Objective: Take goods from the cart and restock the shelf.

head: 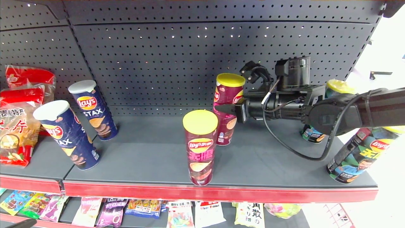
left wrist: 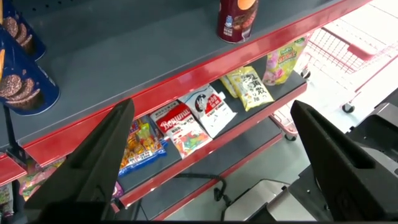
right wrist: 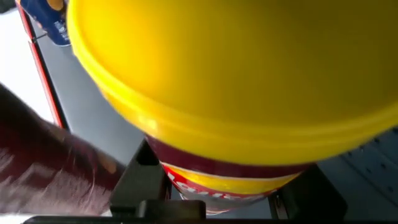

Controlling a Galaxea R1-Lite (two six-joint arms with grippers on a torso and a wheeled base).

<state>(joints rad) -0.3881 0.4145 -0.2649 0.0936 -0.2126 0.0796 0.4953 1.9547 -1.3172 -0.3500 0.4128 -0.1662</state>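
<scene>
A maroon chip can with a yellow lid (head: 228,104) stands upright towards the back of the grey shelf (head: 152,142). My right gripper (head: 228,110) comes in from the right and is shut on its upper half. In the right wrist view the yellow lid (right wrist: 236,74) looms close, with the dark fingers (right wrist: 146,180) on either side of the can body below it. My left gripper (left wrist: 211,112) hangs open and holds nothing, in front of and below the shelf's red front edge (left wrist: 186,74). The red wire cart (left wrist: 354,43) stands on the floor to the right.
A second maroon can (head: 200,148) stands at the shelf front, close to the held one. Two blue cans (head: 68,134) and red snack bags (head: 19,120) are on the left, teal cans (head: 360,155) on the right. Snack packs (left wrist: 205,115) line the lower shelf.
</scene>
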